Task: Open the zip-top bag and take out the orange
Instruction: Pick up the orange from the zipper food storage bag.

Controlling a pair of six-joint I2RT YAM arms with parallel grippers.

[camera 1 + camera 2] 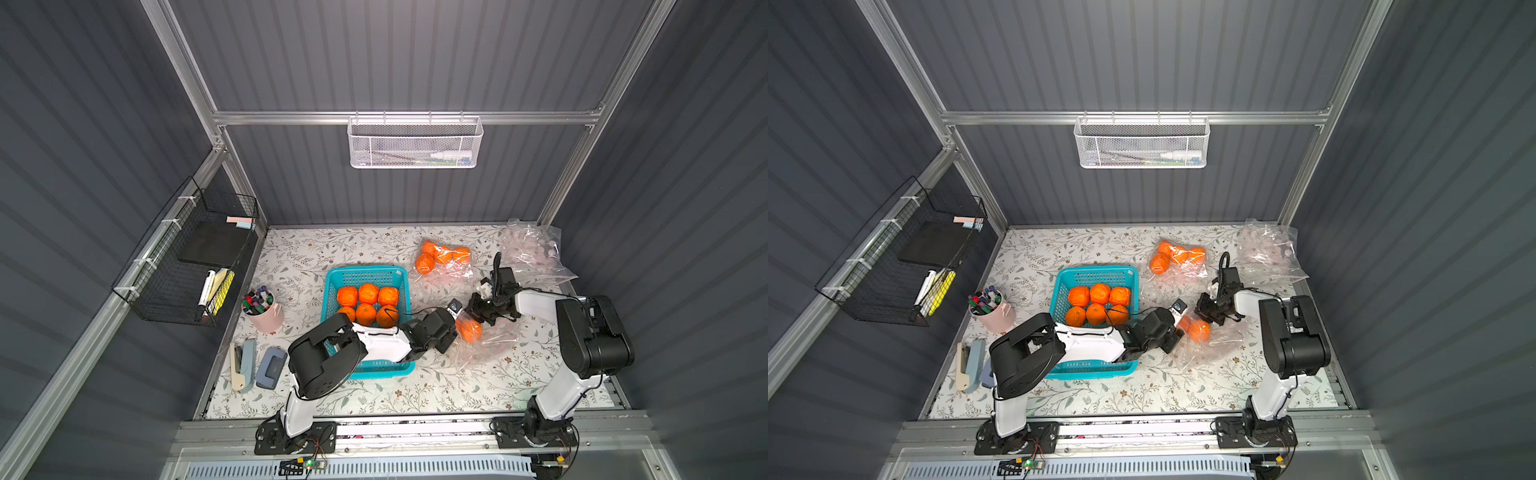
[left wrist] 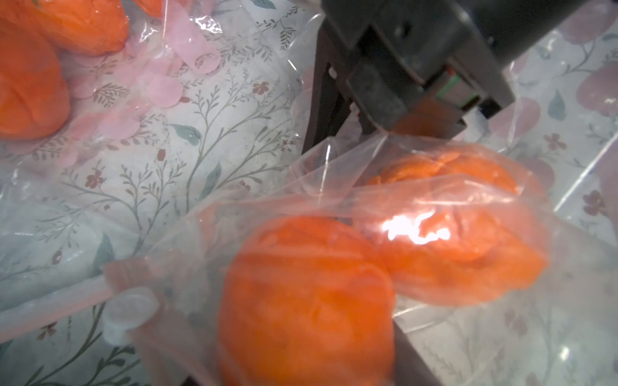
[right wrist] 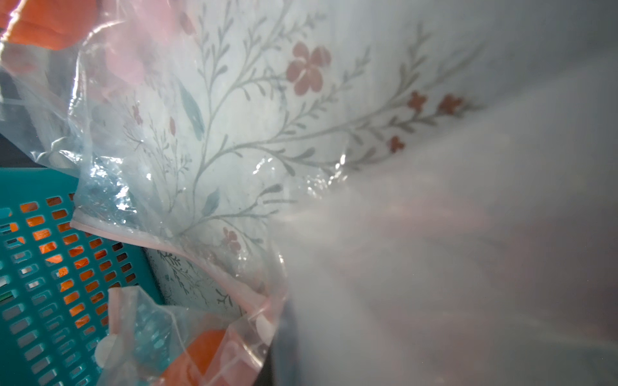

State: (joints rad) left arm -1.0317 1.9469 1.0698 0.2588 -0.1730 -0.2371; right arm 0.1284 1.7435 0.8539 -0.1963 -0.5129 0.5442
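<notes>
orange [image 1: 471, 330]: with another inside clear zip-top bag [image 1: 490, 351] | right fingers [image 2: 374, 113]: clenched on bag's upper film | left fingers [image 2: 411, 361]: beside the orange; grasping or released, cannot tell | bag: on counter [image 1: 415, 395], 3 o'clock of teal basket [image 1: 365, 272] | spare orange bag [image 1: 442, 259]: 11 o'clock, apart

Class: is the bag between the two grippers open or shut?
Open: the bag's pink zip strips stand apart in the right wrist view, an orange showing between them.
</notes>
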